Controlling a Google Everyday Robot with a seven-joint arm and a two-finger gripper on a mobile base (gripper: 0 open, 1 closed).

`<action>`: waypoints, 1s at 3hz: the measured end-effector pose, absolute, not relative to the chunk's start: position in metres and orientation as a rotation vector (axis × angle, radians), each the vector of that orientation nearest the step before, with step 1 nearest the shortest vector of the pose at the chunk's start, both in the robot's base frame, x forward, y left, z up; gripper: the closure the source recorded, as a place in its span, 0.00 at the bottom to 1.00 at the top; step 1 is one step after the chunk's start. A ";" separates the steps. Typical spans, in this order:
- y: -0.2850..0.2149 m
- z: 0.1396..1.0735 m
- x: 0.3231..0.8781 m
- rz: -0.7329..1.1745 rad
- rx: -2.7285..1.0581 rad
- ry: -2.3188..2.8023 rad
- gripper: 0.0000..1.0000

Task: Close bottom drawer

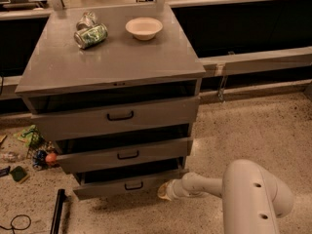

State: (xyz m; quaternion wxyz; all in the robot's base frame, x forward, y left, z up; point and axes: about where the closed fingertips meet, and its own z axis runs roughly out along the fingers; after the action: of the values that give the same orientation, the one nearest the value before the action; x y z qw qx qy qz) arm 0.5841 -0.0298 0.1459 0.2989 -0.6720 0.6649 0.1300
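The grey cabinet (112,65) has three drawers, all pulled out a little. The bottom drawer (109,186) is the lowest and narrowest, with a small black handle (133,185); its front stands out from the cabinet and a dark gap shows above it. My gripper (164,190) is at floor level at the right end of the bottom drawer's front, touching or nearly touching it. My white arm (243,194) reaches in from the lower right.
A white bowl (144,28) and a crumpled green can (90,35) lie on the cabinet top. Litter and a red ball (50,158) lie on the floor at the left. A black bar (58,211) lies at the lower left. A dark counter wall runs behind.
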 end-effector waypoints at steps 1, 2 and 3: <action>-0.031 0.146 0.603 0.324 -1.793 1.745 1.00; -0.036 0.148 0.654 0.261 -1.808 1.692 1.00; -0.037 0.148 0.652 0.261 -1.808 1.692 1.00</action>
State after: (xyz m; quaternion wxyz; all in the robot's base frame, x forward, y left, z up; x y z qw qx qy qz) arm 0.6522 -0.0366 0.1481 0.3198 -0.6880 0.6438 0.0993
